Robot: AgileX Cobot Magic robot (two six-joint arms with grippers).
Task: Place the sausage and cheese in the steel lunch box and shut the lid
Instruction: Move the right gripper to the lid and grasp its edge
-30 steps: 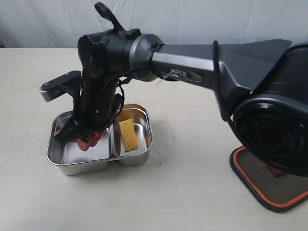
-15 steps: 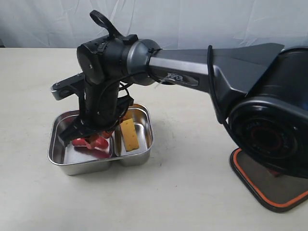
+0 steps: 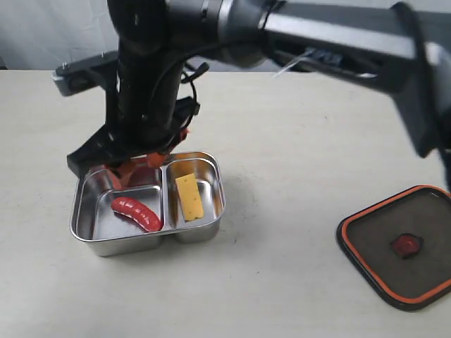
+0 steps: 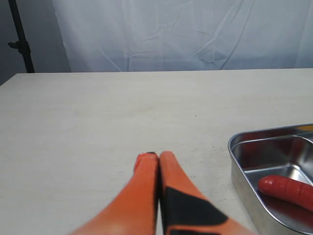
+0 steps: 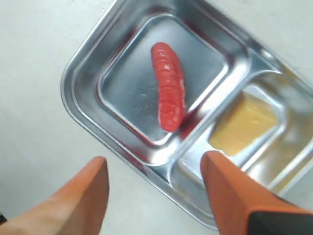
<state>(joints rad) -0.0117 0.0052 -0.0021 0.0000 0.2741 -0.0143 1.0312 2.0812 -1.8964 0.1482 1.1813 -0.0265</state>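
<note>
Box loaded: sausage (image 3: pixel 136 213) in 9 o'clock compartment, cheese (image 3: pixel 187 198) in 3 o'clock one of lunch box (image 3: pixel 127 245). R gripper (image 5: pixel 154 164) hovers over it, jaws wide, empty. L gripper (image 4: pixel 155 156) pinched shut, empty. lid (image 3: pixel 373 243) flat on worktop (image 3: pixel 282 282), well apart, approx 4 o'clock from box, on R arm's side, so prob R's pick.

steel lunch box (image 3: pixel 127 246): shiny metal | sausage (image 3: pixel 136 213): glossy | cheese (image 3: pixel 187 197): matt | lid (image 3: pixel 373 246): dark plastic
</note>
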